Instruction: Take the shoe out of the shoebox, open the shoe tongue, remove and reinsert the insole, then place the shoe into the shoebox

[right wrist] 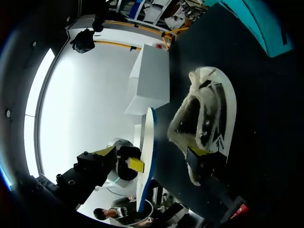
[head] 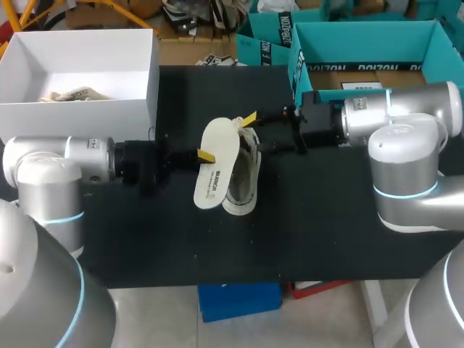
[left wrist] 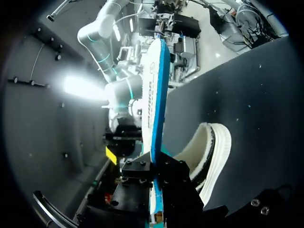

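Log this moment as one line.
step: insole removed | left gripper: holding insole beside sneaker | right gripper: at sneaker opening | sneaker: on table

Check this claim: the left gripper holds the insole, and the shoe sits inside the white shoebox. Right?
Wrong: the shoe lies on the black table, outside the white shoebox, as the head view shows. The left gripper does hold the insole.

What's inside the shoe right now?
No insole shows inside: the insole is out, clamped face-up in the left jaws beside the shoe. The right wrist view shows a dark lined interior near the opening; the toe end is covered.
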Robot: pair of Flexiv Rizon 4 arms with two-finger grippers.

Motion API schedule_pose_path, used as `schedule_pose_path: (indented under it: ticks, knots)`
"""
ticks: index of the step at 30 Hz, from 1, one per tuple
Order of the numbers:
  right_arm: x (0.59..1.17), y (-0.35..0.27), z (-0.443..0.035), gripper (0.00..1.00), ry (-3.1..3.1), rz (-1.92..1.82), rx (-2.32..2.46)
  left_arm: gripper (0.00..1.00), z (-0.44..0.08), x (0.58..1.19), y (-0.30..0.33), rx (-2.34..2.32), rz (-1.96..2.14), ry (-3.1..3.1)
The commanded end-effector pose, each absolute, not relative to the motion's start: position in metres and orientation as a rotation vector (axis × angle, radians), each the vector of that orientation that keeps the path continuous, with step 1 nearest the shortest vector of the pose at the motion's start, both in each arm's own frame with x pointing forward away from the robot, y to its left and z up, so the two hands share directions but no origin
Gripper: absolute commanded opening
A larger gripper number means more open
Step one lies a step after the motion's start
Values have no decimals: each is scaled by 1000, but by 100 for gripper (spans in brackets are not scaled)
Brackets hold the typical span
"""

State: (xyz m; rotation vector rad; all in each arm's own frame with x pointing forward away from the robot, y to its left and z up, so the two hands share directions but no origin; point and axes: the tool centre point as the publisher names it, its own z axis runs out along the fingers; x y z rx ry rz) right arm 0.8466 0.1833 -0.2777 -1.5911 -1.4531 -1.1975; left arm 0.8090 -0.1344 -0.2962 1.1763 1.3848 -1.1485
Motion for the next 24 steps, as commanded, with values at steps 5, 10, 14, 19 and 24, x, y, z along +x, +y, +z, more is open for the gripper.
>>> schedule_pose_path:
  ticks: [5,10,14,19,24]
  knots:
    - [820,142,-268,100,-1475,-1177,-1700,0,-298,753,-104,1256,-1110,1503]
    - [808,129,-273,100,-1466,-1177,-1740,0,-299,736,-102,1327,-1108,1531]
    - [799,117,-279,100,-1450,-1182,-1782,0,-303,724,-104,1410,-1080,1595]
    - [791,107,-282,100,-1431,-1202,-1820,0,-316,721,-103,1483,-1036,1685]
    - [787,98,-279,100,-1428,-1220,-1849,0,-319,724,-104,1526,-1015,1694]
